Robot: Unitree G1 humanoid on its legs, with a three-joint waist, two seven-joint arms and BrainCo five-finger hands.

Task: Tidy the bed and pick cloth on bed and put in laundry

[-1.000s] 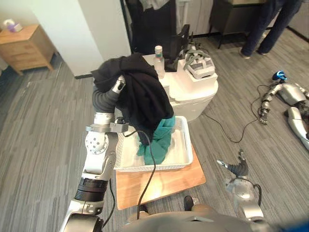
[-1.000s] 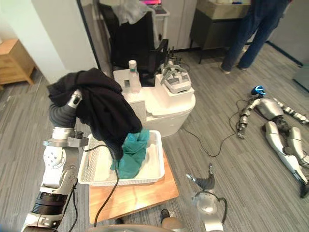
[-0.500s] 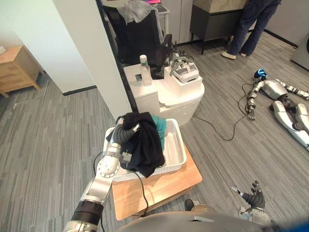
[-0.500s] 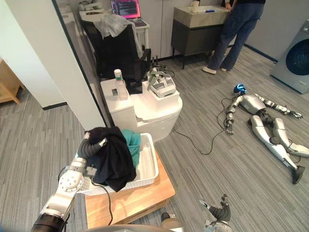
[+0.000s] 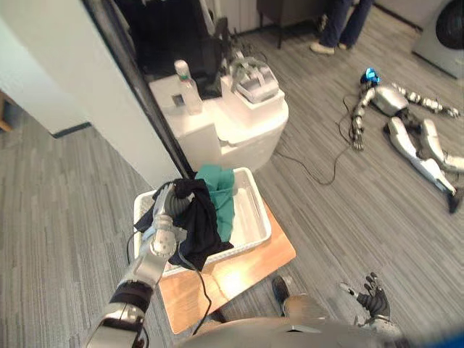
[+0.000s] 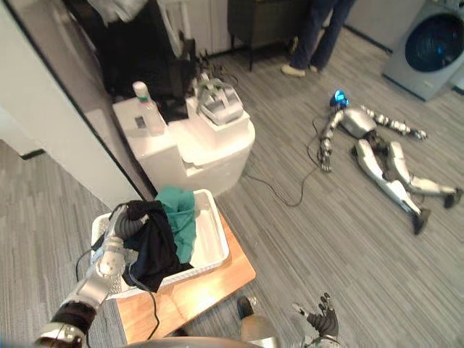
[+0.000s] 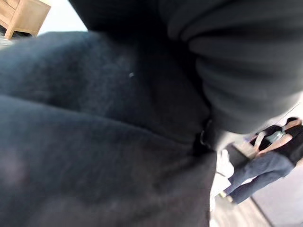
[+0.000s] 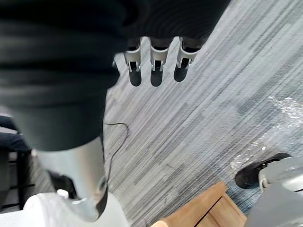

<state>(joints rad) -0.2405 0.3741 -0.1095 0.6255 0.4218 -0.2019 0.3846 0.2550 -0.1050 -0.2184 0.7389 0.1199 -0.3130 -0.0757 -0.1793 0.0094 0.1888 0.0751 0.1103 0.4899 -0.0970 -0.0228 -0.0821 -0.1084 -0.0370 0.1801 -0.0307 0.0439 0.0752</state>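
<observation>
Floor of grey striped planks (image 5: 58,203) spreads under everything, and a white rounded cabinet (image 5: 246,130) stands on it beside a dark-edged wall. A grey humanoid robot with a blue head (image 5: 406,123) lies flat on the floor well to the right, a front-loading washing machine (image 6: 428,43) stands in the far right corner, and a person's legs in dark trousers (image 5: 337,18) show at the far edge. Just in front of the cabinet lies a flat light-wood board (image 5: 246,268), and on it sits a white rectangular plastic laundry basket (image 5: 254,210). Inside the basket a teal cloth (image 5: 221,192) is bunched toward the far side. A black cloth (image 5: 199,221) hangs over the basket's near left part, partly inside and partly spilling across the near rim, held from above in the left robot hand (image 5: 166,205). That robot hand is closed and grips the cloth; its wrist view shows black fabric close up. The right robot hand (image 5: 371,296) hangs low over bare floor to the right of the board, holding nothing, its fingers (image 8: 151,61) straight and spread. On the cabinet stand a clear plastic bottle (image 5: 188,85) and a grey-and-white headset-like device (image 5: 254,78).
</observation>
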